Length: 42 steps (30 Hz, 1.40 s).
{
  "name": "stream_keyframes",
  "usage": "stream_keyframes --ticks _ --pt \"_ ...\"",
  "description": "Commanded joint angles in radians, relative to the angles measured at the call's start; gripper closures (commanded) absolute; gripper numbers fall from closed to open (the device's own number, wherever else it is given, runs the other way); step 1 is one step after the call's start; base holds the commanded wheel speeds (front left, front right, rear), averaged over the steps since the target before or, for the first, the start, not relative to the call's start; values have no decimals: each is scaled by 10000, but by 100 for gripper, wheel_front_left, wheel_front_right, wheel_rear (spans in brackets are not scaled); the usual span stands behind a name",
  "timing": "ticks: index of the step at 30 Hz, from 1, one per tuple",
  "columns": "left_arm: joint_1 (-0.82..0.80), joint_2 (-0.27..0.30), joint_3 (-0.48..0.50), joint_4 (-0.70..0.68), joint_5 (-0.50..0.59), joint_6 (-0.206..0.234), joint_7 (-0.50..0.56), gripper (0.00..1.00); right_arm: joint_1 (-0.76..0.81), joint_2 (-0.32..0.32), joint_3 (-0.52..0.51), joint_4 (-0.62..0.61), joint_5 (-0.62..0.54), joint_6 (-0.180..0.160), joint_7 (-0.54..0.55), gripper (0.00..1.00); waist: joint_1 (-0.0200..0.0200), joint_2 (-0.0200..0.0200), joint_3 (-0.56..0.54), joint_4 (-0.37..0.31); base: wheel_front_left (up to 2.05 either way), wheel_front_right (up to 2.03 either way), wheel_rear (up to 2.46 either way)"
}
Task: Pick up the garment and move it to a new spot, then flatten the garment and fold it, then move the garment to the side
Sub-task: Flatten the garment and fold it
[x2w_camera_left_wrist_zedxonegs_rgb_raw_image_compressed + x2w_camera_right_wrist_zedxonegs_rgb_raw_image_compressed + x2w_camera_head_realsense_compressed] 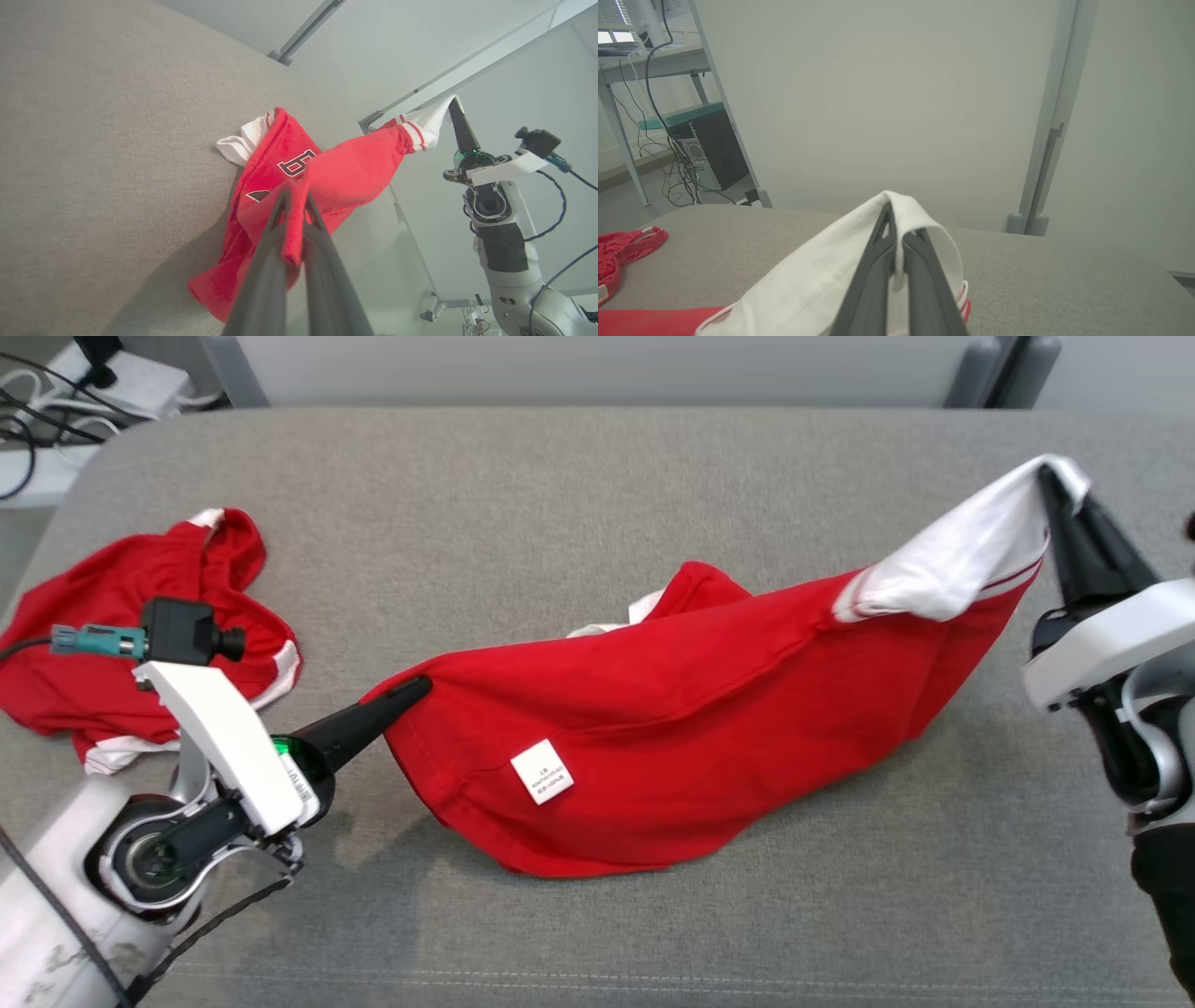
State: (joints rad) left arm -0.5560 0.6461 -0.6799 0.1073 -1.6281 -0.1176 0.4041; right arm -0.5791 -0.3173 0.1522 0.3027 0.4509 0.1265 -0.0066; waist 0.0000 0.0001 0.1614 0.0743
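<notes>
The red garment (672, 709) hangs stretched between the two grippers across the middle and right of the grey padded surface (597, 495), and its lower edge sags onto the surface on the near side. At the garment's left end, the left gripper (417, 688) has its two dark fingers pressed together on a fold of red cloth; the left wrist view shows the fabric pinched between them and draping over them. The right gripper (1053, 478), at the far right and raised higher, pinches the white sleeve (952, 560), whose cloth wraps over the fingertips; the right wrist view shows a thin strip of white cloth caught between the closed fingers. Red stripes edge the sleeve where it meets the red body. A small white label (542, 771) sits on the near face of the garment, toward its left end. In the left wrist view the other face carries a white-outlined print, and the other white sleeve (240, 144) rests on the surface. A second red garment (93, 663) lies crumpled at the left of the surface, well apart from the held one. Beyond the far left edge stand a desk (649, 60) and a dark computer tower (712, 149) among cables
</notes>
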Motion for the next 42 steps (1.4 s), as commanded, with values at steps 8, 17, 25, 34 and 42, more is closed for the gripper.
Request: stream_keyframes --ticks 8,17,25,34,42 --pt "-1573 -741 216 2731 1019 -102 -819 33 -824 249 854 879 -402 42 -42 100 0 -1 1268 -275 0 0 0" --pt "-2252 -808 -1041 3261 3549 -127 -3632 0 -1275 383 1334 1794 -291 42 -660 100 0 -1 1347 -257 0 0 0" --pt "-1956 -583 -2268 2962 5138 -129 -6427 0 -1037 411 1347 2267 -36 42 -1127 100 0 -1 973 13 0 0 0" --pt "-1012 -1475 -2298 2925 6743 -129 -6654 0 -859 438 1475 2534 88 42 -1256 100 0 -1 677 152 0 0 0" --pt "-506 -2051 -2505 3526 7687 -130 -6657 0 -900 480 1641 2565 147 42 -1242 100 0 -1 713 28 0 0 0"
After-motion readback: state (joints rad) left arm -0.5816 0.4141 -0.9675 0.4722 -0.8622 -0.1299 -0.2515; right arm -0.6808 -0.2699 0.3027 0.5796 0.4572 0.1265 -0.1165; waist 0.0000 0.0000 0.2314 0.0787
